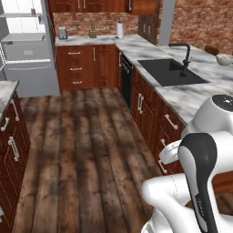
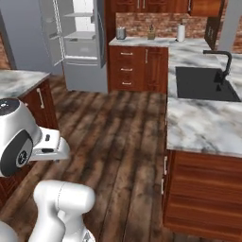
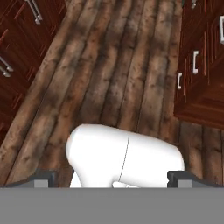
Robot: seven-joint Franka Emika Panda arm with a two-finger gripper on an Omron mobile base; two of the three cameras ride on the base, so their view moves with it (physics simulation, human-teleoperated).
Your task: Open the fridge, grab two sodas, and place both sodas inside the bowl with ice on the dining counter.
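Observation:
The fridge [image 1: 27, 54] stands at the far left end of the kitchen with its upper doors open, showing white shelves [image 2: 78, 35]. A small purplish can, one of the sodas [image 1: 32, 11], sits on an upper shelf. The dining counter [image 1: 182, 98] runs along the right with its black sink [image 1: 170, 72] and faucet [image 1: 185, 53]. The bowl [image 1: 224, 59] rests on that counter's far right. My gripper [image 3: 111, 178] is open and holds nothing; it points down at the wooden floor, far from the fridge. Its fingertips [image 3: 41, 179] stand wide apart.
A marble-topped island with drawers [image 2: 21, 82] stands on the left. Wood cabinets [image 1: 86, 66] line the back wall, with a toaster [image 1: 63, 32] and a paper roll [image 1: 120, 29] on top. A wide plank floor [image 1: 77, 145] lies between island and counter.

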